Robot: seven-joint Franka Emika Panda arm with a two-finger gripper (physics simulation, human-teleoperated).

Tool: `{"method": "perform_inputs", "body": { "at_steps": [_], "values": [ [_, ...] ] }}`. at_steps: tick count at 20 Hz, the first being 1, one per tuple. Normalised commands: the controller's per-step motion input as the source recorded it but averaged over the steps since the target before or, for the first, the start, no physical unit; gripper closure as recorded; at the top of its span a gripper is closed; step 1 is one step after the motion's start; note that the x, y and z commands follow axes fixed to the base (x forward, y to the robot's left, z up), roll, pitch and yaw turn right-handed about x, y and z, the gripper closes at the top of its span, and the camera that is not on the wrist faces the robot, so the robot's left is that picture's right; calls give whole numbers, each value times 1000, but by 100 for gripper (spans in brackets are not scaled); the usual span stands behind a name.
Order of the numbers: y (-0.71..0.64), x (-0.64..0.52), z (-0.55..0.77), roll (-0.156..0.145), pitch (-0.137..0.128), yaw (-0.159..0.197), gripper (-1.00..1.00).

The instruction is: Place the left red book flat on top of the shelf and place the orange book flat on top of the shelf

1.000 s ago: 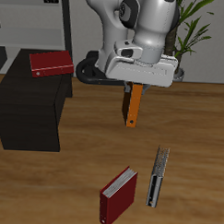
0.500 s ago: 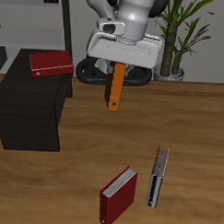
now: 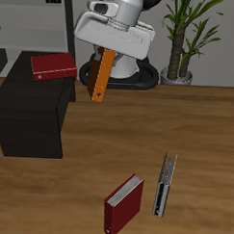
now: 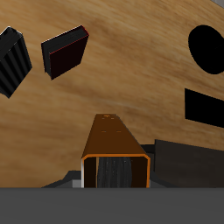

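I hold the orange book (image 3: 102, 76) in the gripper (image 3: 108, 53); the fingers pinch its upper end, and it hangs tilted in the air, clear of the bench (image 3: 186, 132). In the exterior view the book sits just beside the shelf (image 3: 32, 110), above the bench near the shelf's rear corner, not touching it. The wrist view shows the orange book (image 4: 115, 150) end-on, its dark edge framed by the orange cover. The left red book (image 3: 53, 65) lies flat on top of the shelf, toward its back edge. Nearer the bench's front edge, a darker red book (image 3: 123, 205) stands upright on the wood, with a thin grey-and-black book (image 3: 164, 185) just beside it. A potted plant (image 3: 182, 35) stands farther back.
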Motion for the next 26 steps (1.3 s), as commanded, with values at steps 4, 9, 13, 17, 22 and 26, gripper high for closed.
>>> {"method": "perform_inputs", "body": {
  "at_steps": [4, 9, 13, 17, 22, 26],
  "values": [
    [-475, 32, 255, -88, -14, -20, 100],
    [-530, 18, 107, -112, -13, 2, 100],
    [-510, -4, 137, -101, -6, 2, 100],
    [-493, -25, 200, -103, -54, 46, 100],
    [-578, -63, 122, -93, -29, 6, 100],
    [-425, -17, -115, -80, -17, 38, 100]
  ]
}}
